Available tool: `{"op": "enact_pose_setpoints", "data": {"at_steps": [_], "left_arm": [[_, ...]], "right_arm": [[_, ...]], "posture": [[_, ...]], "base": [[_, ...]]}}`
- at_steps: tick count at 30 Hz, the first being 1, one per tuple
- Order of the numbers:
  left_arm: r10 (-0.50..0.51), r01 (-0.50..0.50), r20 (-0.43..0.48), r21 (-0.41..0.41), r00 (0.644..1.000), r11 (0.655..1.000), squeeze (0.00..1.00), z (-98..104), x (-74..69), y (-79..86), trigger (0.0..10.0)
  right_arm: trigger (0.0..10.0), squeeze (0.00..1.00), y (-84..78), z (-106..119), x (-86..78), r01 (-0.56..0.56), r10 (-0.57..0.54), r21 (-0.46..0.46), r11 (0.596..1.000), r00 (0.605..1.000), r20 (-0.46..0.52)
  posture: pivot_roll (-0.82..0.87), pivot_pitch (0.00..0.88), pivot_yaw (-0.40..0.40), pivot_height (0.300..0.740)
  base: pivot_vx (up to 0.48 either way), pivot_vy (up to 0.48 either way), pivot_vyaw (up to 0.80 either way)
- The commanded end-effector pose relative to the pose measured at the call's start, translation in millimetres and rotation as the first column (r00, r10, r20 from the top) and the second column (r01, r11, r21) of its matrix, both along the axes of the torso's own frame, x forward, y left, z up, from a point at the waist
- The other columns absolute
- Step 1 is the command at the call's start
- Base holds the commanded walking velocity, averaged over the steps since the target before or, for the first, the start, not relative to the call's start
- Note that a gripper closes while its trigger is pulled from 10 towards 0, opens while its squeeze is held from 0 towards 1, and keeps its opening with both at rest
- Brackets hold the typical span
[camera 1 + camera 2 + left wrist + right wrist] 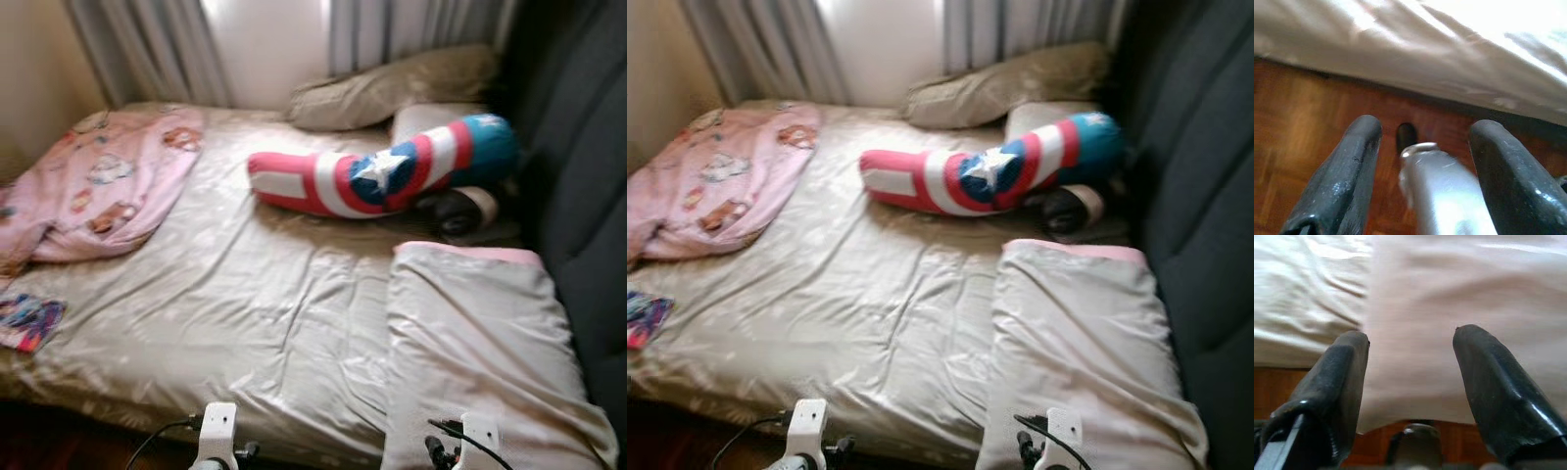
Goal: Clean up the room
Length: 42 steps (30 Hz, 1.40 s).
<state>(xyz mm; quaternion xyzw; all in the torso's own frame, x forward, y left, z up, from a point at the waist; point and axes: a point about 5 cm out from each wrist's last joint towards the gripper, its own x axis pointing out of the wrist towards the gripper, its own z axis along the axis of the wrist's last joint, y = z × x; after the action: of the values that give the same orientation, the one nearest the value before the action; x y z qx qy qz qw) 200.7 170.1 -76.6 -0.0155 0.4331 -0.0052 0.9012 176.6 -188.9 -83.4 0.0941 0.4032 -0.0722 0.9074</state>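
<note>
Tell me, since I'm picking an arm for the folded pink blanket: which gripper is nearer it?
Right. The right gripper hangs open just before the folded pink blanket's near edge; the left gripper, also open, is over wooden floor beside the bed.

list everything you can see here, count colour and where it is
bed sheet: 1, beige, rumpled, covering the mattress
pink blanket: 1, pink with cartoon prints, bunched at the bed's far left
small printed cloth: 1, multicoloured, at the bed's left edge, near side
bolster cushion: 1, red, white and blue with a white star, lying across the middle of the bed towards the far end
beige pillow: 1, beige, at the far end under the curtains
folded blanket: 1, pale with a pink edge, on the bed's right near side
dark round item: 1, black and pale, tucked behind the bolster; too blurred to identify
curtains: grey, along the window
wood floor: reddish brown, below the bed's edge
left gripper: 1, black fingers apart, over the floor by the bed
right gripper: 1, black fingers apart, at the folded blanket's edge
</note>
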Motion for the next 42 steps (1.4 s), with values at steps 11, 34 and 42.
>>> {"op": "enact_pose_setpoints", "data": {"at_steps": [11,34,42], "left_arm": [[-0.002,0.003,-0.025,0.021,1.000,1.000,0.00,-2.0,-3.9,5.3,10.0],[-0.004,0.004,-0.021,0.023,1.000,1.000,0.00,-1.4,-3.0,6.2,10.0],[-0.002,0.003,-0.022,0.023,1.000,1.000,0.00,-1.5,-3.1,6.4,10.0]], "right_arm": [[10.0,0.00,2.3,-3.1,-5.3,-0.003,0.003,0.016,1.000,1.000,-0.024],[10.0,0.00,6.5,-3.4,-4.5,0.005,-0.005,0.030,1.000,1.000,-0.025],[10.0,0.00,6.7,-4.3,-6.3,0.006,-0.005,0.032,0.999,0.999,-0.032]], "posture": [[0.06,0.000,0.016,0.740],[0.07,0.000,0.022,0.740],[0.07,0.000,0.021,0.740]], "base": [[0.000,0.479,0.00],[0.000,0.480,0.00],[0.000,0.480,0.00]]}}
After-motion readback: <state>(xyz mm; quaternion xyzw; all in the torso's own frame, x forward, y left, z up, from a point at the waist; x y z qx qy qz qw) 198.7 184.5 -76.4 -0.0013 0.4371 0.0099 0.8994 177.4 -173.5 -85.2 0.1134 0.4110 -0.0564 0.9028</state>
